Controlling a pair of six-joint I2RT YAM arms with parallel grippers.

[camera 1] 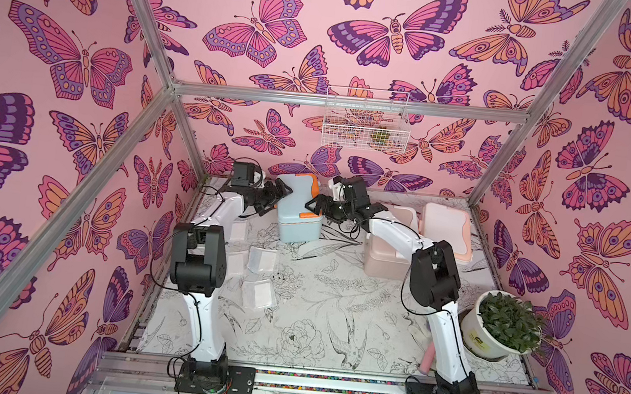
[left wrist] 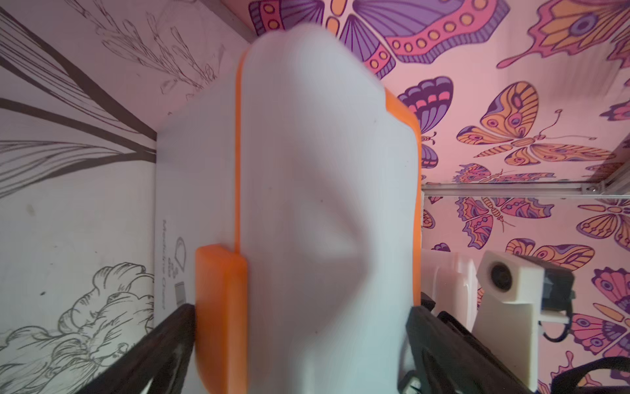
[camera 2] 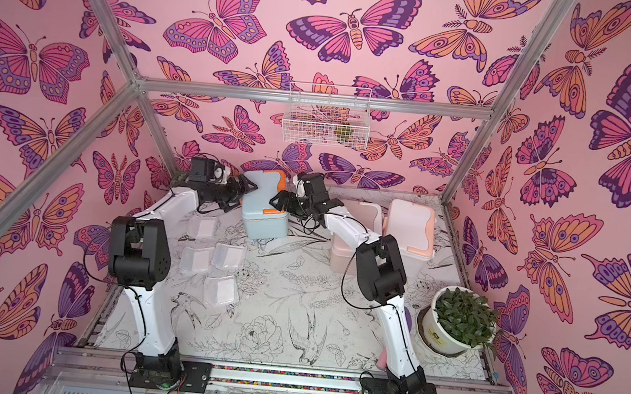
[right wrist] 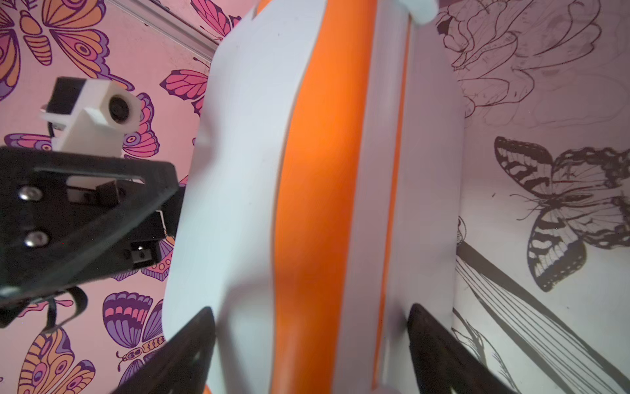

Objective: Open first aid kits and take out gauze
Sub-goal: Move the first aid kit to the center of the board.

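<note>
The left gripper (left wrist: 301, 314) has its fingers (left wrist: 163, 344) spread wide. The side of the light blue kit (camera 1: 298, 228) fills the gap between them, with the orange latch beside one fingertip. I cannot tell whether either finger touches it. The right gripper (right wrist: 310, 310) faces the kit's opposite side, at the orange handle. Its fingers (right wrist: 439, 344) are also apart, and contact cannot be told. In both top views the two arms flank this kit at lid height, and its lid looks down.

The kit stands on a table (camera 1: 334, 308) covered in black line drawings of flowers, birds and butterflies. Pink walls (camera 1: 284, 23) printed with large butterflies enclose the table, framed by aluminium rails (camera 1: 347, 103).

Four gauze packets (camera 2: 227, 256) lie flat on the table, on the robot's side of the blue kit and toward the left arm. On the blue kit's other side, past the right gripper, is the dusty pink kit (camera 1: 383, 261), partly hidden by the right arm. Beyond it is the white kit (camera 1: 446, 227), with peach trim and its lid down. No kit's inside shows.

High on the wall behind the blue kit hangs a white wire basket (camera 1: 364, 139). It holds something greenish, too small to name. A white pot (camera 1: 469, 330) of green leaves stands well away from the blue kit, near the right arm's base.
</note>
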